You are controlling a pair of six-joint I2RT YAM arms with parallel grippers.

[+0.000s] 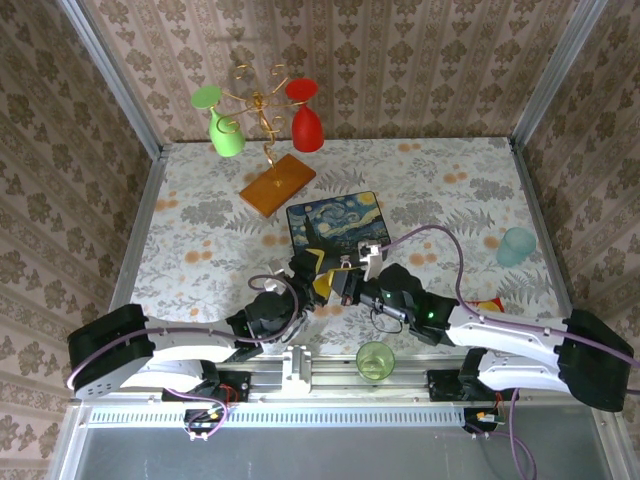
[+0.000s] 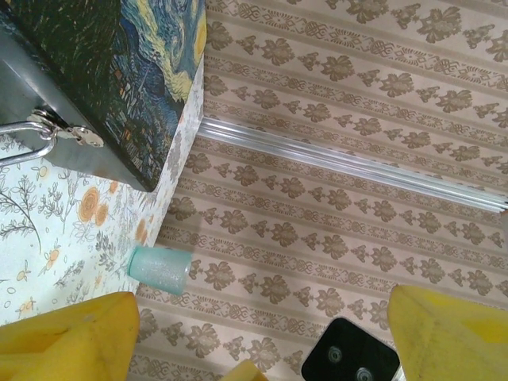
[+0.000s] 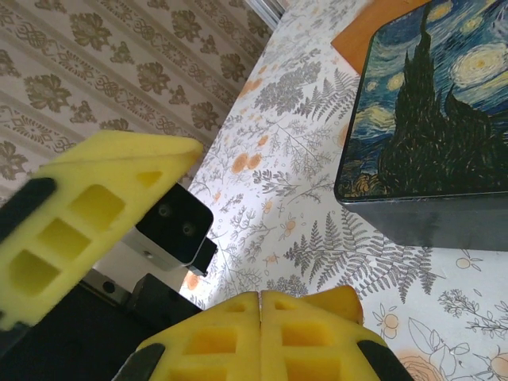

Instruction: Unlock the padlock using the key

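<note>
Left pincer (image 2: pixel 262 317) wide; right pincer (image 3: pixel 260 305) closed tight (contents unclear) between left's fingers (image 2: pixel 71 341), bench (image 1: pixel 190 270) front-centre, beside painted box (image 1: pixel 335 222): likely key handover.

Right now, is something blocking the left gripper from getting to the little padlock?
The right gripper does. Between the open left gripper and the silver loop of the padlock at the starry box are the right gripper's closed yellow fingers. The teal cup is farther off, by the table's edge.
</note>
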